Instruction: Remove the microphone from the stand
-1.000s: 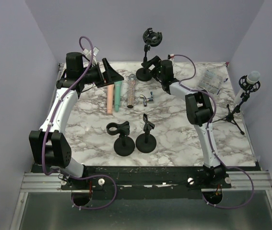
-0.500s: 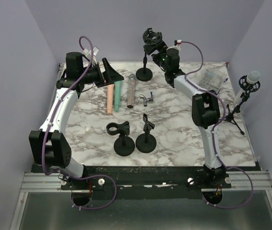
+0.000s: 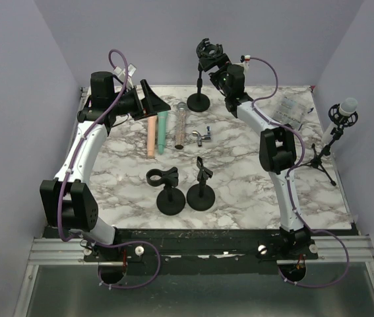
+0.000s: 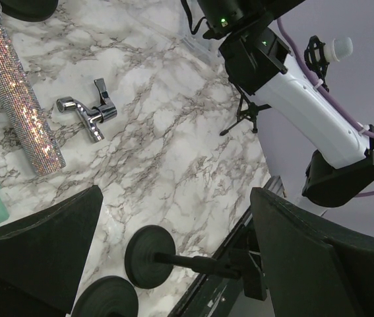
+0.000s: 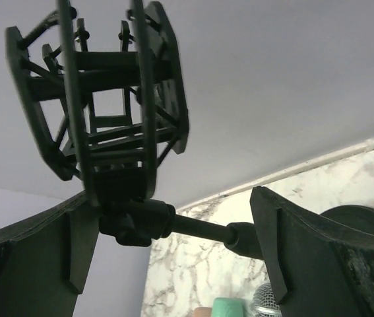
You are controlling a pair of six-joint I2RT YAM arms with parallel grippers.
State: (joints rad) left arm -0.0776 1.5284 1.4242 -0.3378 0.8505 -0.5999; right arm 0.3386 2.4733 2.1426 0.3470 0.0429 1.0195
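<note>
One microphone (image 3: 348,104) — in the tripod stand (image 3: 319,159)

No legible text, brand, number or sign in any view. The clear plastic packet (image 3: 291,111) at the far right of the white marble-patterned table (image 3: 239,188) shows small dark marks, too small to read.

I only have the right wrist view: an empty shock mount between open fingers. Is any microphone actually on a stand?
Observer: Yes. A white-tipped microphone sits in the tripod stand at the table's right edge, far from the right gripper.
Operator: And the left gripper?
Observer: The left gripper is open and empty, near the far-left corner.
Operator: Loose microphones?
Observer: Three lie side by side: pink microphone, green microphone, glittery microphone.
</note>
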